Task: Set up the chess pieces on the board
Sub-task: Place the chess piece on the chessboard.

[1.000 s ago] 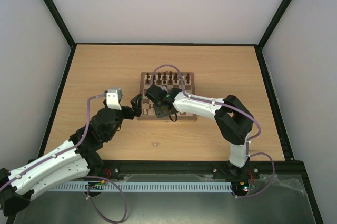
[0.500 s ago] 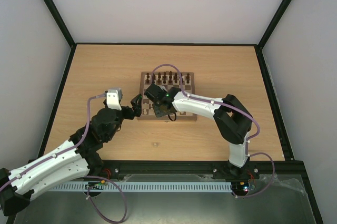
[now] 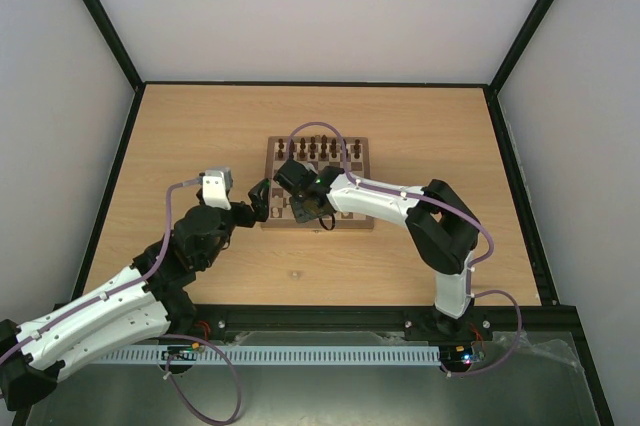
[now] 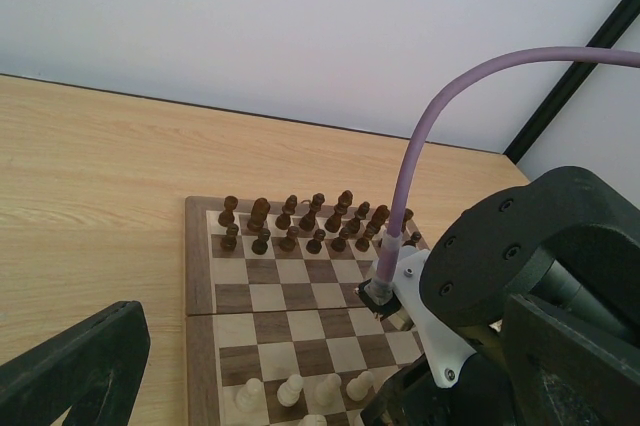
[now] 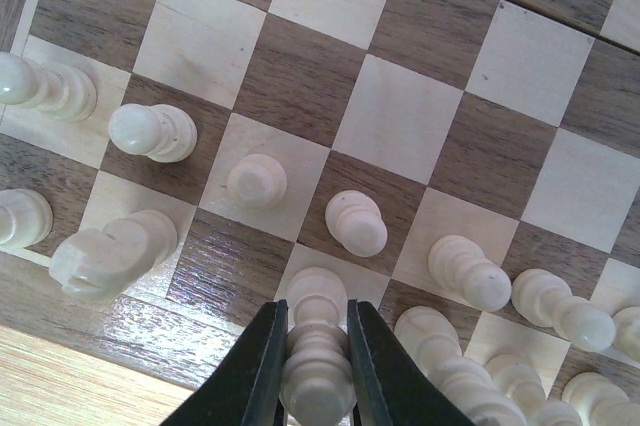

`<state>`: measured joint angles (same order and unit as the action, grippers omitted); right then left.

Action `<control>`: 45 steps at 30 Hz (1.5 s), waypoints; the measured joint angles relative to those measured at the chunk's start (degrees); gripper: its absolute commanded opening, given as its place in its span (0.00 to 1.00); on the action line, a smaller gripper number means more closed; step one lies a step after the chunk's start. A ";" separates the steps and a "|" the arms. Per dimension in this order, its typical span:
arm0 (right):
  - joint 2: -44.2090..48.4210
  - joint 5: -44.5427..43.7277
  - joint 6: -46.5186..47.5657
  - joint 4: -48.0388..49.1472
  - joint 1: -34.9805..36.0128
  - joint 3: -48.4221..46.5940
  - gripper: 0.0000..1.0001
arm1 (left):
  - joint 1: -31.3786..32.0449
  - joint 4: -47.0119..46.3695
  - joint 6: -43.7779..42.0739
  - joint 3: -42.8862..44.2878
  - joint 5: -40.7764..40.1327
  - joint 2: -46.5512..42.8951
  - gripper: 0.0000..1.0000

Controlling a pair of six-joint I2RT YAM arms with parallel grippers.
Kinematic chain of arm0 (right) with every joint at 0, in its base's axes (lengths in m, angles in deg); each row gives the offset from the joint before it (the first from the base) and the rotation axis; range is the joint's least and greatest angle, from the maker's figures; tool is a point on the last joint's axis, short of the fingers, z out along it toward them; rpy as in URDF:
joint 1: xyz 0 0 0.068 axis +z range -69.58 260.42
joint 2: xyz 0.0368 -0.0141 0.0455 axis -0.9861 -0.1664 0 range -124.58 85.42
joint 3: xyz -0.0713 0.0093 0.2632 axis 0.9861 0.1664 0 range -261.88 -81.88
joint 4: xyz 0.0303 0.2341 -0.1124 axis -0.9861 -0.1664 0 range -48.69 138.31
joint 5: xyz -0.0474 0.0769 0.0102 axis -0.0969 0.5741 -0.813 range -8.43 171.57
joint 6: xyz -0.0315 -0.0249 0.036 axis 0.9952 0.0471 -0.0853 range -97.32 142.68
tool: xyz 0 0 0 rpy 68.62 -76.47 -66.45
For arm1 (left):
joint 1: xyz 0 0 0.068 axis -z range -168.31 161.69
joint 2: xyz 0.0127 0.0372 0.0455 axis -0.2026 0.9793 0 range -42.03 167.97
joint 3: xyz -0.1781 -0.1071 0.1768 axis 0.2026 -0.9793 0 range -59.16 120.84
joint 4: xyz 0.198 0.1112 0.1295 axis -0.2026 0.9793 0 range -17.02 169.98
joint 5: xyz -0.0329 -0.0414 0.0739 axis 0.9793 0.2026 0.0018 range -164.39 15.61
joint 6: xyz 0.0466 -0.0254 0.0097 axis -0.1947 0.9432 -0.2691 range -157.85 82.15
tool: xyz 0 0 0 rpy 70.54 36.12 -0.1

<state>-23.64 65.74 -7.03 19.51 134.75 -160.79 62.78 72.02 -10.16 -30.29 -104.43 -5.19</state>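
The pale cream turned-wood chess piece [image 5: 318,386] pinched in the black right gripper [image 5: 316,331] looks very light, rigid and smoothly finished, so it could slip or topple easily. I judge its slim stem below the rounded head the safest place to hold it, and the fingers are closed narrowly there, one on each side. It sits in the row along the near edge of the square wooden chessboard [image 5: 400,106], though I cannot tell whether its base touches. The other cream pieces [image 5: 356,223] around it have ringed, lathe-cut stems and bulbous tops. The dark and tan squares show fine grain and a slight sheen. Dark brown pieces [image 4: 300,221] line the far edge. The left gripper [image 3: 260,202] hangs spread wide and empty, just beside the chessboard's left edge.
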 measured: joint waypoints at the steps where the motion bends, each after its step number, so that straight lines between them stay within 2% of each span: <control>1: 0.00 0.02 -0.04 0.00 0.00 0.00 0.13 | 0.00 0.00 0.00 0.00 0.00 0.00 0.99; 13: 0.79 0.50 -0.28 0.15 0.00 1.01 0.15 | 0.00 0.00 0.00 0.00 0.00 0.02 0.99; 21: 0.79 0.92 -0.39 0.02 0.00 1.33 0.27 | 0.00 0.00 0.00 0.00 0.00 0.33 0.99; 32: 2.67 0.90 -0.46 -0.04 0.00 1.40 0.30 | 0.00 0.00 0.00 0.00 0.00 0.37 0.99; 39: 8.52 1.01 -0.70 -0.09 0.13 2.10 0.44 | 0.00 0.00 0.02 0.00 -0.02 -0.07 0.99; 44: 13.94 0.48 -1.79 -0.13 1.31 4.00 0.73 | 0.00 0.00 0.24 -0.02 -0.07 -0.90 0.99; 45: 15.15 0.31 -1.90 -0.13 2.01 4.85 0.89 | 0.00 0.00 0.28 -0.02 -0.11 -1.11 0.99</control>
<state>-8.49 66.04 -8.93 19.38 136.76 -155.94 62.78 72.02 -9.88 -30.32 -104.54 -6.31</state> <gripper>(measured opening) 0.637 0.990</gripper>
